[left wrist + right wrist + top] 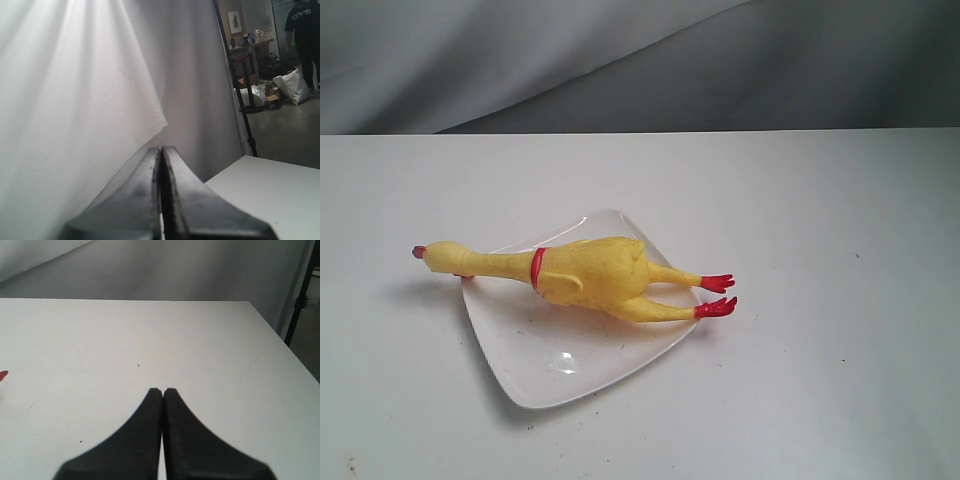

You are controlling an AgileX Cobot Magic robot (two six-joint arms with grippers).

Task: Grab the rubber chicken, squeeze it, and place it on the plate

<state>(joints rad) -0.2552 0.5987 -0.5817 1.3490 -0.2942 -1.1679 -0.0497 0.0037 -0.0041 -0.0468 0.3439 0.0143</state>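
Note:
The yellow rubber chicken (588,273) lies across the white plate (560,365) in the exterior view. Its head and red beak overhang the plate's left edge, and its red feet reach past the right corner. Neither arm shows in that view. My left gripper (162,149) is shut with nothing between its fingers and points at the white backdrop, away from the chicken. My right gripper (162,390) is also shut and empty, above bare table. A red tip of the chicken (3,374) peeks in at the edge of the right wrist view.
The white table (840,250) carries only the plate and chicken; a grey cloth backdrop (620,60) hangs behind it. In the left wrist view a black stand pole (235,85) rises by the table corner, with a cluttered room and a person beyond.

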